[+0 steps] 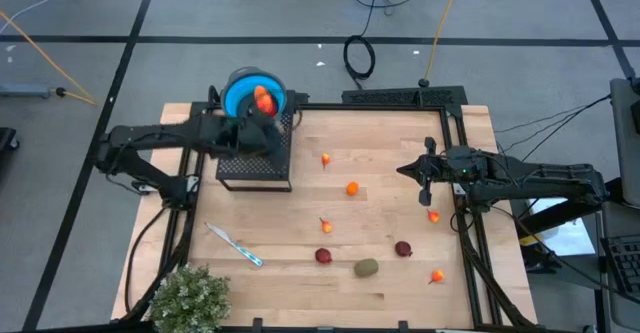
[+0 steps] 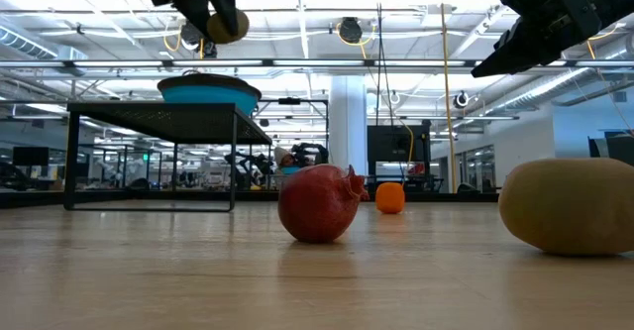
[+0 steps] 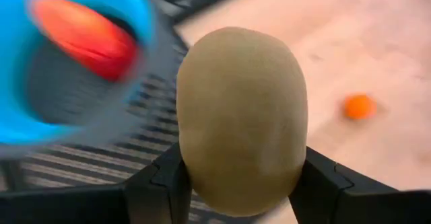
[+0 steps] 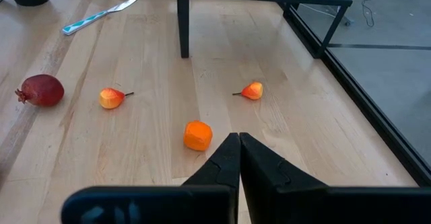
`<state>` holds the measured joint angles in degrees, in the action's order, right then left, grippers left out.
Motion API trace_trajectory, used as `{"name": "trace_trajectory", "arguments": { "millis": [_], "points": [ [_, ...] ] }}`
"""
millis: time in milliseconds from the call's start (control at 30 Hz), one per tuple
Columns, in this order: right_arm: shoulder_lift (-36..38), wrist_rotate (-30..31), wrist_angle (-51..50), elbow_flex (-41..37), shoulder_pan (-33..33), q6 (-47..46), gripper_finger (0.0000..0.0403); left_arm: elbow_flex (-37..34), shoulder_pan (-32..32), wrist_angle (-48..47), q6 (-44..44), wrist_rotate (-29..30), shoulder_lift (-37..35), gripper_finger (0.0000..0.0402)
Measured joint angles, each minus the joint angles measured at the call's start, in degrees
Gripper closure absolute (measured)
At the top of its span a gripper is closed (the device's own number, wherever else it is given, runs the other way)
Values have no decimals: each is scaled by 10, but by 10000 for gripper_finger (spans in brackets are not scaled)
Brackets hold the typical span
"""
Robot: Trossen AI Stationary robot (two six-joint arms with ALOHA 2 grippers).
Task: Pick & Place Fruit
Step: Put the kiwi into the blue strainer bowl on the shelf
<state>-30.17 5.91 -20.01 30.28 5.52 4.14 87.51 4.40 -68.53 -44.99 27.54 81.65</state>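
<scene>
1. Here the left hand [image 3: 239, 183] is clamped on an olive-brown oval fruit [image 3: 241, 116], beside the blue bowl [image 1: 250, 90] on the black stand [image 1: 256, 163].
2. The right hand [image 4: 239, 158], fingers together, hangs over the table [image 1: 380, 228].

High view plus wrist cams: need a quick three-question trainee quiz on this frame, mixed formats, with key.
1. True or false: the right gripper is shut and holds nothing.
2. What does the left gripper hold? A) orange ball B) olive-brown oval C) knife
3. Fill in: the blue bowl on the black stand already holds a ____ piece.

Key: 1 true. 2 B. 3 red-orange; the red-orange piece lies inside the bowl.
</scene>
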Motion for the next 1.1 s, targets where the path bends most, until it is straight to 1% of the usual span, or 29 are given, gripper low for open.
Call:
{"name": "trace_trajectory", "arguments": {
  "millis": [133, 267, 400, 500, 600, 800, 900, 1100],
  "points": [
    [0, 0, 0, 0, 0, 0, 402, 43, 63, -44, 59, 12, 0, 218],
    [0, 0, 0, 0, 0, 0, 401, 64, 133, -51, 120, 6, -1, 218],
    [0, 0, 0, 0, 0, 0, 399, 69, 208, -51, 170, -38, 0, 218],
    [0, -1, 0, 0, 0, 0, 399, 69, 259, -51, 190, -83, 0, 218],
    [0, -3, 0, 0, 0, -2, 399, 69, 300, -51, 202, -110, 0, 218],
    [0, -57, 0, 0, 1, -4, 399, 69, 356, -51, 230, -143, 0, 218],
    [0, -61, 0, 0, 2, -4, 399, 69, 375, -51, 241, -160, 0, 218],
    [0, -62, 1, 0, 2, -13, 399, 69, 400, -68, 255, -171, 0, 218]
  ]
}}
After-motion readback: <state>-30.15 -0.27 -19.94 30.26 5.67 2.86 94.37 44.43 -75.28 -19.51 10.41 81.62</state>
